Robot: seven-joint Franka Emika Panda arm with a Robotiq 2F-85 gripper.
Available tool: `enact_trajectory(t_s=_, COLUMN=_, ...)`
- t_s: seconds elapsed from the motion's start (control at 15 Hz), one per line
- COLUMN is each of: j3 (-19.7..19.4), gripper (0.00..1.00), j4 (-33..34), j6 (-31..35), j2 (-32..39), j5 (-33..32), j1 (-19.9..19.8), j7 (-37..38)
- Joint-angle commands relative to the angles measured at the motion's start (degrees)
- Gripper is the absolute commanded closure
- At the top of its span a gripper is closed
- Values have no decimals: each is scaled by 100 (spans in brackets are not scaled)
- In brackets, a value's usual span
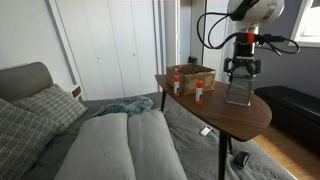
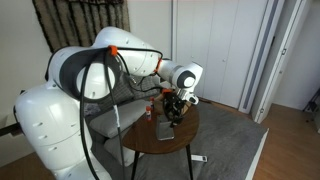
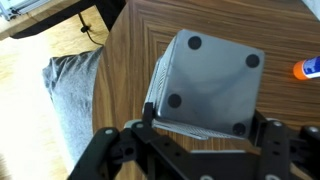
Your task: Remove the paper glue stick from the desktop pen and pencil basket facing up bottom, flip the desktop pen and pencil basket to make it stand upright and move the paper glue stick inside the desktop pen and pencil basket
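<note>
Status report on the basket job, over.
Gripper is closed on the basket. Basket bottom up on the table. Two glue sticks on the table beside it. Nothing blocking.

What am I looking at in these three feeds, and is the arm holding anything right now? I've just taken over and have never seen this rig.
The big white machine is a single robot arm. The black part at its end is the gripper. Two pictures come from cameras standing in the room, looking at the round wooden table from different places. The third comes from a camera on the wrist, looking down past the jaws.

On the table stands the mesh pen basket, upside down, with its flat bottom and four feet facing up. Two glue sticks stand on the table beside it, not on top. A cardboard box sits further back.

The jaws are closed on the basket, and it is held.
</note>
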Motion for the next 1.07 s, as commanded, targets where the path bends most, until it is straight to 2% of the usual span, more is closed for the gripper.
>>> enact_trajectory(t_s=0.0, j3=117, gripper=42, j4=-217, j6=-25, j2=-713, j5=-373, j1=33, j7=220)
enact_trajectory(t_s=0.27, j3=461, gripper=42, j4=-554, j6=475, j2=-1370, j5=-1258, j1=70, j7=1006)
enact_trajectory(t_s=0.47, j3=789, gripper=42, j4=-964, j6=1135, j2=-1706, j5=-1658, j1=48, j7=1723)
enact_trajectory(t_s=0.73, j3=1173, gripper=42, j4=-1606, j6=2188, j2=-1840, j5=-2496, j1=-69, j7=2724)
enact_trajectory(t_s=0.87, j3=1257, gripper=42, j4=-1873, j6=2590, j2=-1843, j5=-2994, j1=-122, j7=3170)
enact_trajectory(t_s=1.0, j3=1272, gripper=42, j4=-2064, j6=2858, j2=-1860, j5=-3230, j1=-102, j7=3506)
